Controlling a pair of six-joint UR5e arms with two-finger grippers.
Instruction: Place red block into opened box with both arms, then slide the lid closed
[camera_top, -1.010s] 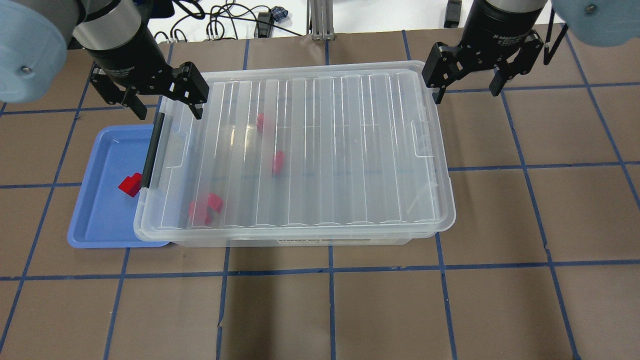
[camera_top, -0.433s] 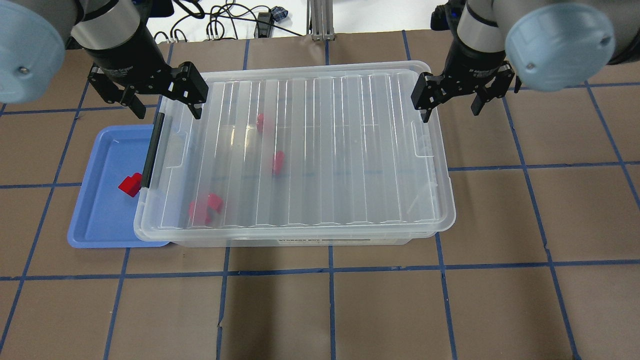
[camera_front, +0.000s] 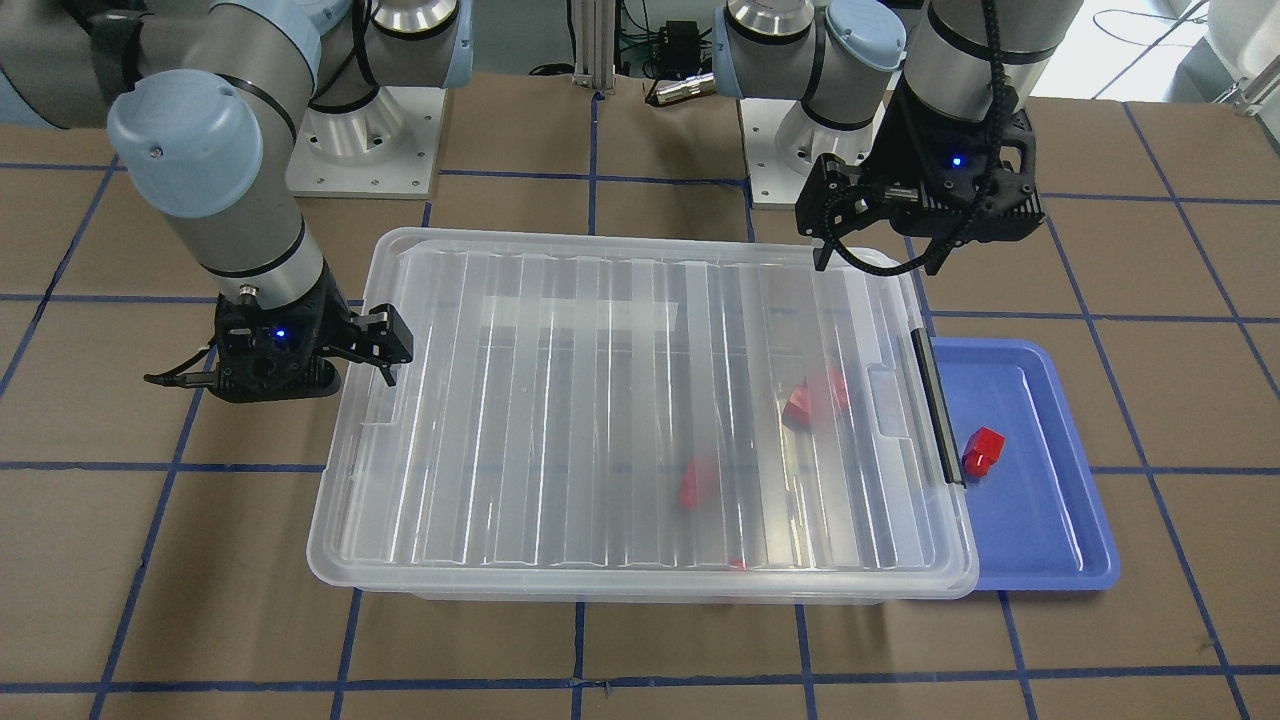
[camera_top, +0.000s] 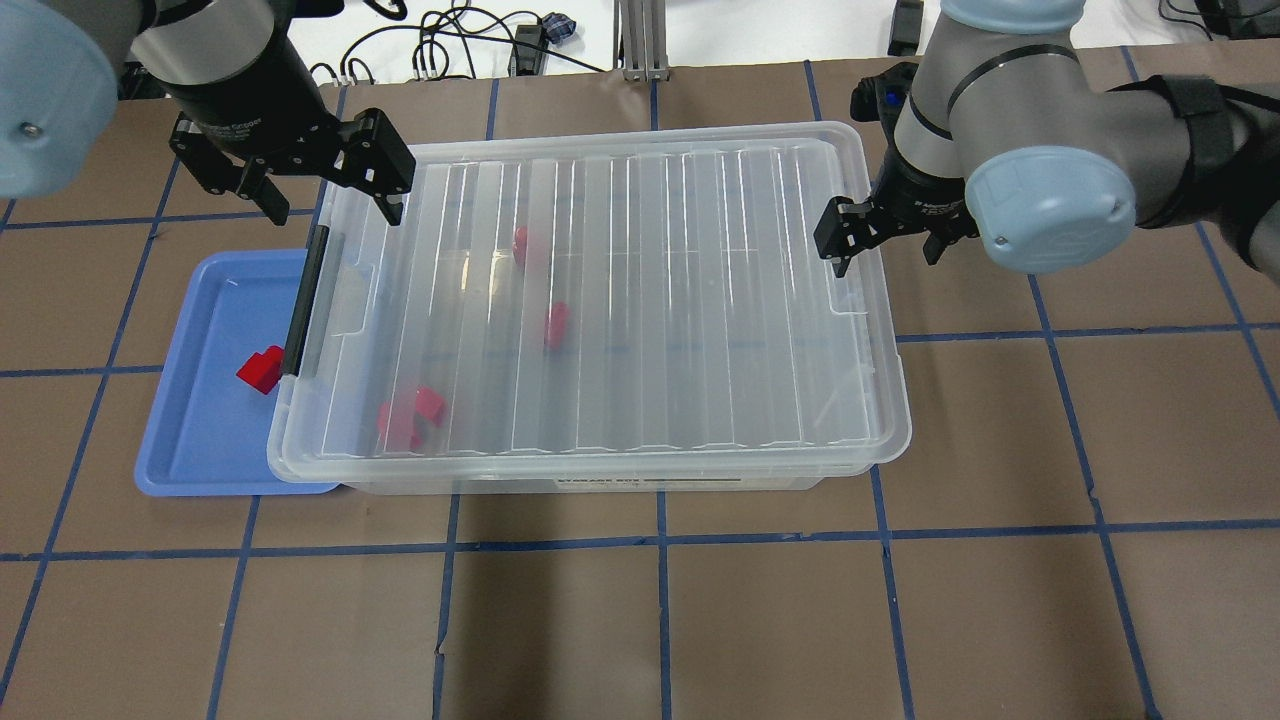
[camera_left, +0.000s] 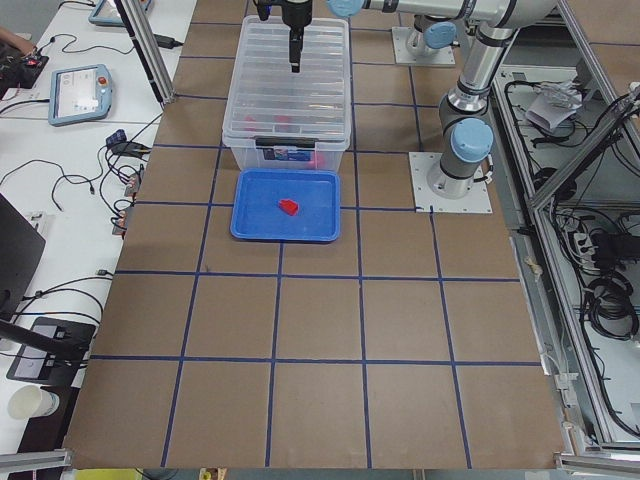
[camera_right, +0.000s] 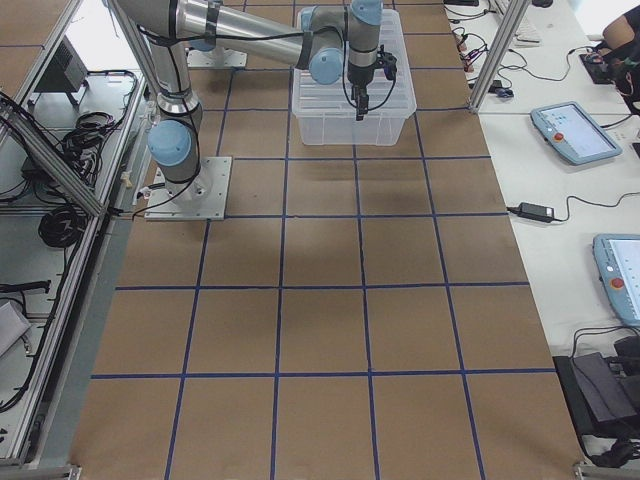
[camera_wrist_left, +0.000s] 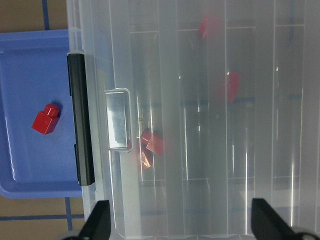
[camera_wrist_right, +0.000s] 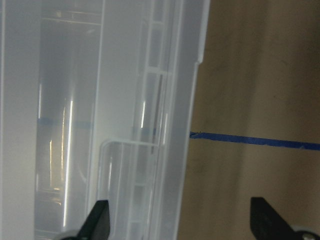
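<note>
Now, itemised on the overhead view's clock face:

- Right gripper (camera_top: 884, 262): moved within the last second from the box's 1 o'clock corner to the middle of its 3 o'clock short side, and lower. Jaws wide apart, holding nothing, straddling the rim beside the lid's recess.
- Left gripper (camera_top: 335, 212): almost unmoved at the 11 o'clock corner. Jaws wide apart, empty.
- Lid (camera_top: 640, 300): lying over the box (camera_top: 500, 483), unmoved (whether fully seated, I cannot tell).
- Red block (camera_top: 262, 368): alone on the blue tray (camera_top: 200, 440), at 9 o'clock of the box, just beside the black bar (camera_top: 305, 300). Others alike show dimly under the lid.

Reading: the right arm looks set to push or grip the lid's 3 o'clock end; the tray block stays outside the box.
</note>
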